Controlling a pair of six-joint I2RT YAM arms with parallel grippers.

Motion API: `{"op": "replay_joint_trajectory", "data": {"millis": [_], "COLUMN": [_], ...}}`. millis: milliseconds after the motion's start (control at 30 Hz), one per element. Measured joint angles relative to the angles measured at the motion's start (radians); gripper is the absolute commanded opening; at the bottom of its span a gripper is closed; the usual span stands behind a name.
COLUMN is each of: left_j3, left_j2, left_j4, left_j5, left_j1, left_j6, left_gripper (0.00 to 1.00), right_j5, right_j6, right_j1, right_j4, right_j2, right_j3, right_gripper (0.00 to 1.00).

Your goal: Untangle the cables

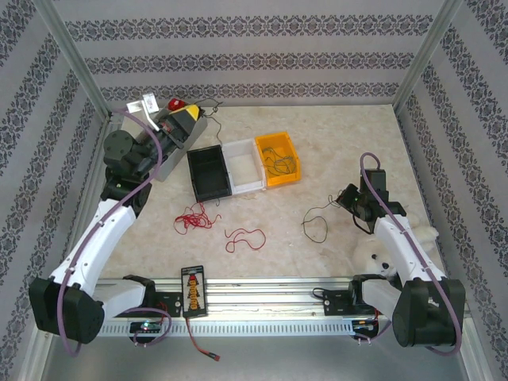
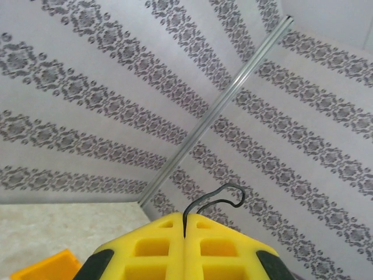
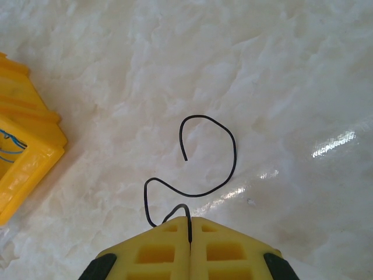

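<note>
Top view: three bins in a row at 12 o'clock of desk (image 1: 333,151) centre: black bin (image 1: 209,173), white bin (image 1: 244,165), yellow bin (image 1: 278,159). The yellow bin holds a tangle of thin dark cables (image 1: 279,161); can't make out the contents of the other two. Two loose red cables (image 1: 193,218) lie on the desk at 6 o'clock of the black bin. Left fingers (image 1: 187,119) are up at the 10 o'clock corner, right fingers (image 1: 341,201) at 3 o'clock with a black cable (image 1: 305,222) trailing toward 9. Left wrist view: left fingers (image 2: 185,226) are pressed together, pinching a black cable that hooks toward 1 o'clock against the wall; a yellow bin corner (image 2: 46,265) sits at 8 o'clock. Right wrist view: right fingers (image 3: 190,225) are clamped on the black cable (image 3: 234,153), which loops on the desk (image 3: 291,70) toward 12; the yellow bin (image 3: 26,157) is at 9 o'clock with a blue cable (image 3: 9,146) inside.
</note>
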Motion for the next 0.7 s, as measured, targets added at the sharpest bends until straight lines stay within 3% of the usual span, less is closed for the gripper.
{"op": "replay_joint_trajectory", "data": {"millis": [333,700], "left_j3": [0.219,0.206], "left_j2": [0.199,0.415], "left_j4": [0.078,0.078], "left_j5": [0.014,-0.056], "left_j1": [0.000,-0.029], "left_j6": [-0.012,0.023], "left_gripper": [0.00,0.00], "right_j5": [0.000,-0.005], "right_j6": [-0.008,-0.018], "right_j1": [0.000,0.000], "right_j4": [0.013,0.020], "right_j2": [0.002,0.003], "right_j3": [0.000,0.000], "right_gripper": [0.03,0.03]}}
